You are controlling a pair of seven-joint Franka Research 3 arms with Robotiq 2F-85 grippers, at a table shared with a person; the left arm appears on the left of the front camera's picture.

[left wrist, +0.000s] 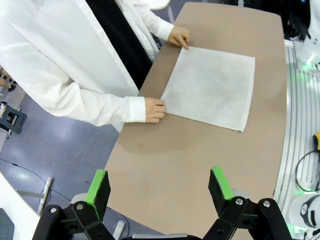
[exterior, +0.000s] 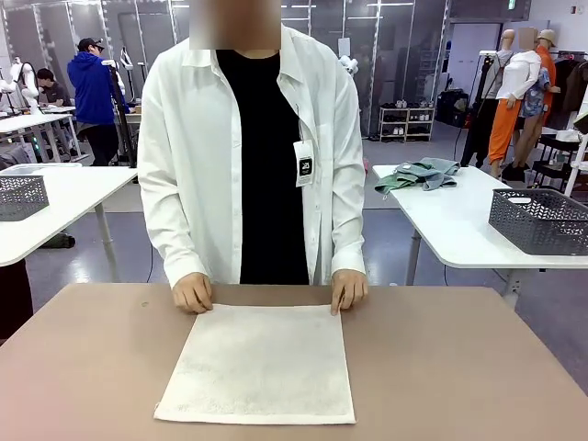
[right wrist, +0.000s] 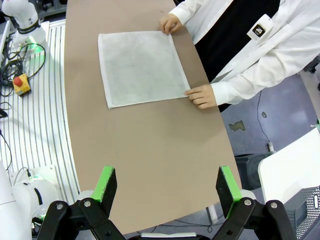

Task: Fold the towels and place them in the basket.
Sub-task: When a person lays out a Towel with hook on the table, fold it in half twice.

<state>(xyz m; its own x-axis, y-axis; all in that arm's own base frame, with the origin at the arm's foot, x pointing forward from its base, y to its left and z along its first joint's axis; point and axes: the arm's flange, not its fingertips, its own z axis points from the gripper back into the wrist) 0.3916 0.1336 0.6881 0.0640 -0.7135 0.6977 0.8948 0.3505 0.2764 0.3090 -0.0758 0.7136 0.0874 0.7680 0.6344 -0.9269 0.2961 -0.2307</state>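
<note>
Front view: cream towel [exterior: 262, 363] flat; far corners partly under person's hands [exterior: 193, 292]

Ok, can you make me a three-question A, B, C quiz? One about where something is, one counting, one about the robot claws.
1. Where does the towel lie?
A. flat on the brown table
B. in a basket
C. on the floor

2. How many of the person's hands touch it?
A. none
B. one
C. two

3. How are the left gripper and right gripper?
A. open
B. shut on the towel
C. shut on a cup

1 A, it is spread on the tabletop.
2 C, one at each far corner.
3 A, both pairs of jaws stand wide apart.
</note>
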